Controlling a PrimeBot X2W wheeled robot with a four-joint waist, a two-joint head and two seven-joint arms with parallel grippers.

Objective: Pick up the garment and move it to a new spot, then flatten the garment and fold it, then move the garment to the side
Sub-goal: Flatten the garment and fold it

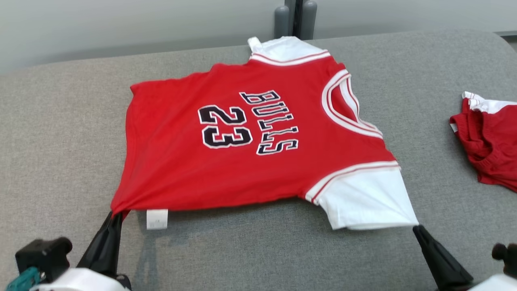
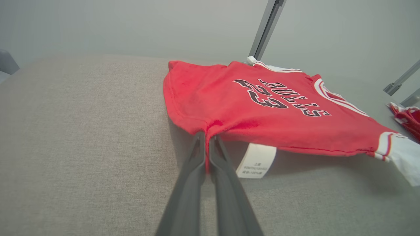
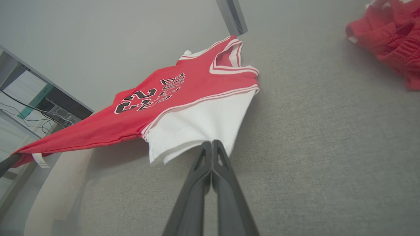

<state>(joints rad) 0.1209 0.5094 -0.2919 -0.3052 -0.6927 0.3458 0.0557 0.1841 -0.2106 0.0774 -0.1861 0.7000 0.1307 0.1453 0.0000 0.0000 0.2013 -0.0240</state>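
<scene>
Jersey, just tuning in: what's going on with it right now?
Both grippers pinch the jersey's near edge. The left gripper is shut on the red hem corner by the label, and the right gripper on a corner of the white sleeve. That edge hangs lifted off the grey pad, stretched between them, print up. A second red garment lies bunched at the right.

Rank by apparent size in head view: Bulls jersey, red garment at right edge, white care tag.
Largest: Bulls jersey
Then: red garment, cut off by the frame edge
Smallest: care tag
</scene>
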